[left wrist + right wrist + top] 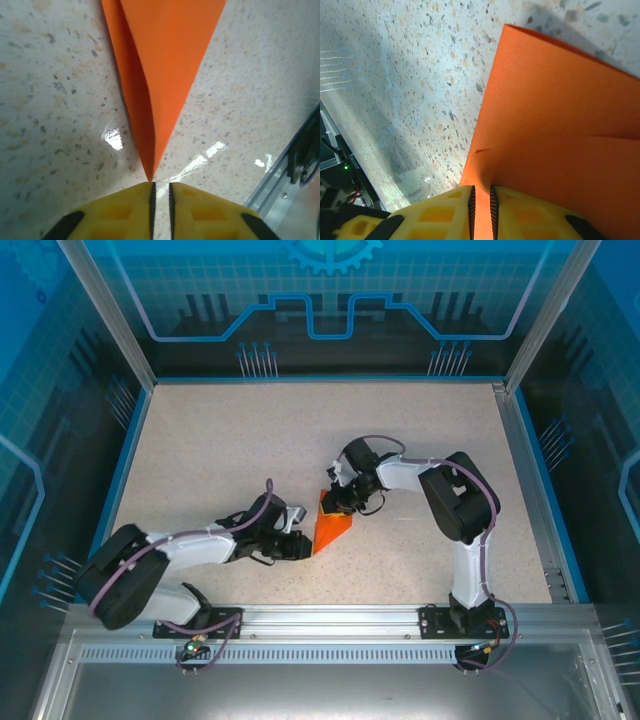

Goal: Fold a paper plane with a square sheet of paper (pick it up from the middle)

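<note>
Near the front rail, left of centre, my left gripper (161, 186) lies low over the table (220, 460). Its fingers are pressed almost together with only a slit between them, and the sharp nose of the paper plane (330, 525) touches their tips; I cannot tell whether the nose is caught. The orange dart lies mid-table, widening toward the far right, with a centre ridge creased along it. At its wide far end my right gripper (481, 189) presses the paper down with its nearly closed fingertips. I judge the nose and body folds done; what seems left is setting the wings and letting go.
</note>
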